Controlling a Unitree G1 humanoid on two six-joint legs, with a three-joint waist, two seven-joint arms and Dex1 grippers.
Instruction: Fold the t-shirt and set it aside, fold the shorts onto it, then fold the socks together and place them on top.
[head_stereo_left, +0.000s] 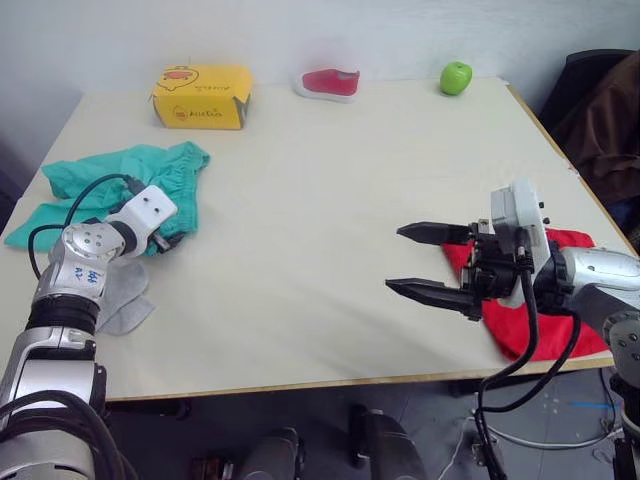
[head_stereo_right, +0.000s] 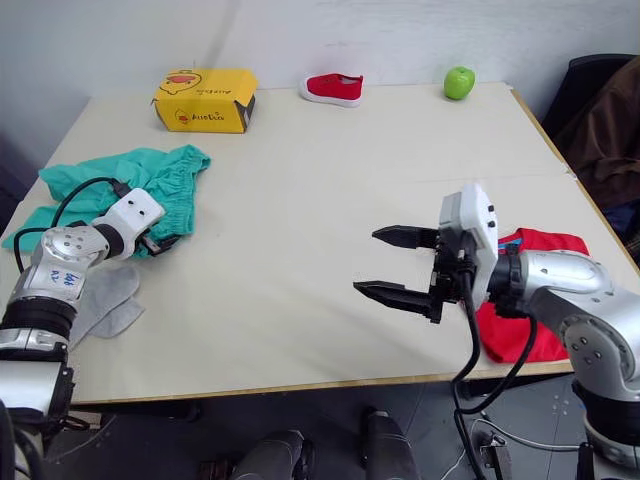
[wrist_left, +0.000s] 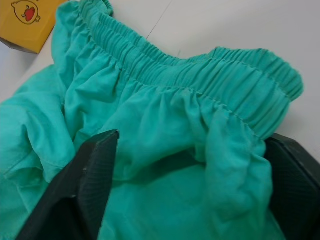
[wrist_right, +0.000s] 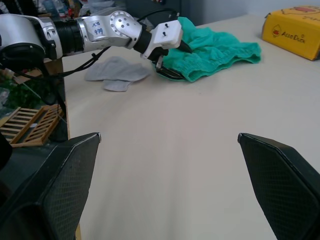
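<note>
At the table's near right corner the red t-shirt lies flat in a neat rectangle at the edge, apparently folded and set aside, so the work looks to have reached its second step, the shorts. In front of it the right gripper hangs over bare tabletop, its two black fingers spread wide and empty, pointing across the table toward the robot's left. On the near left the two light grey socks lie flat and overlapping, just beside the left arm, untouched. Beyond them the left gripper is at the near edge of the teal-green shorts; the left wrist view shows its fingers parted on either side of a fold of green cloth just below the gathered waistband, not yet pinched shut. The shorts sprawl crumpled, their long axis running roughly left to right, waistband toward the table's middle and legs trailing to the left edge. The next move calls for closing on that fold, flattening and folding the shorts, then carrying them across to the t-shirt. Along the far edge stand a yellow box, a small red-and-white shoe and a green apple
</note>
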